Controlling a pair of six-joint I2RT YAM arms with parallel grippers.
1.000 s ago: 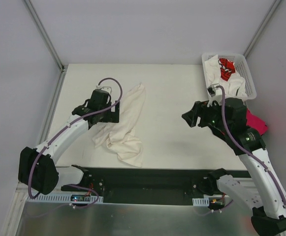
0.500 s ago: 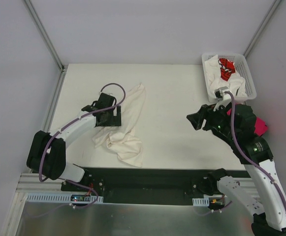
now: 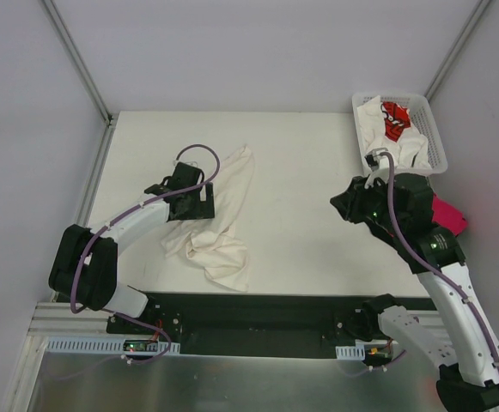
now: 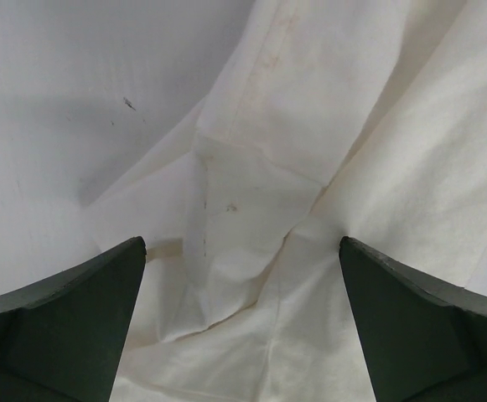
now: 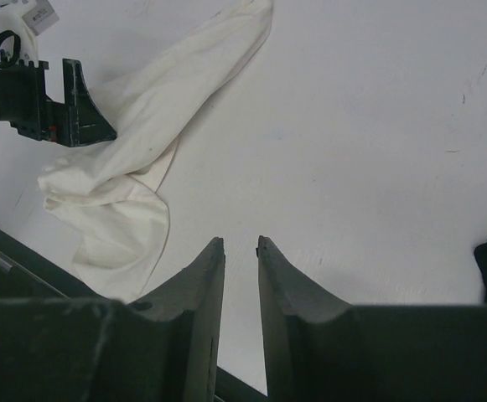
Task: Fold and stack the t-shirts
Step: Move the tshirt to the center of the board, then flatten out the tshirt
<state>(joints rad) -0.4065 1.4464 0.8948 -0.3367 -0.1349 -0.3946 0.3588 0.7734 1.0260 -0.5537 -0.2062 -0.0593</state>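
A cream-white t-shirt [image 3: 219, 215] lies crumpled in a long strip on the white table, left of centre. My left gripper [image 3: 196, 202] is open, low over the shirt's left edge. In the left wrist view [image 4: 241, 251] its jaws stand wide apart with wrinkled cloth [image 4: 310, 167] between them, gripping nothing. My right gripper [image 3: 342, 206] hovers above bare table at the right. Its jaws [image 5: 239, 244] are nearly closed with a narrow gap and hold nothing. The cream shirt also shows in the right wrist view [image 5: 142, 167].
A white lattice basket [image 3: 436, 142] at the back right holds a white shirt with red print [image 3: 394, 120] and cream cloth [image 3: 373, 129]. A magenta-pink shirt [image 3: 448, 215] lies right of my right arm. A black strip [image 3: 258, 313] runs along the table's near edge.
My left gripper has moved a little nearer and lower onto the shirt's left edge. My right gripper has barely moved. The shirt has not visibly moved.
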